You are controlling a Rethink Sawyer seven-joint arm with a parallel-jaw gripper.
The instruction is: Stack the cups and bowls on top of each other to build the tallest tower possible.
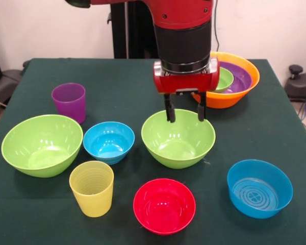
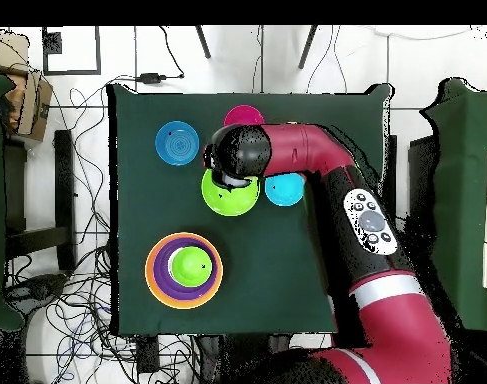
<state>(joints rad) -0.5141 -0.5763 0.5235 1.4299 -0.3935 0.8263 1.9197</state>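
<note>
red arm point(image 2: 317, 160) over green bowl point(image 2: 227, 197) (mid-table), orange-based tower point(image 2: 159, 287) nearby

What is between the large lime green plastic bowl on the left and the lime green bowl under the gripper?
In the front view, a small glossy blue plastic bowl sits between the left lime green bowl and the central one.

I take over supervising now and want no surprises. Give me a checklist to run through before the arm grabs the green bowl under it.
1. gripper open: ok, its fingers are spread.
2. Gripper over the middle green bowl: ok, above the bowl's near side.
3. One finger inside the rim, one outside: cannot tell; both tips sit above the near side.
4. Bowl free of neighbours: ok, the small blue bowl stands apart.
5. tower ready: ok, the orange bowl holds the purple bowl and a small green one.
6. Way to the tower free: ok, nothing stands in it.
</note>
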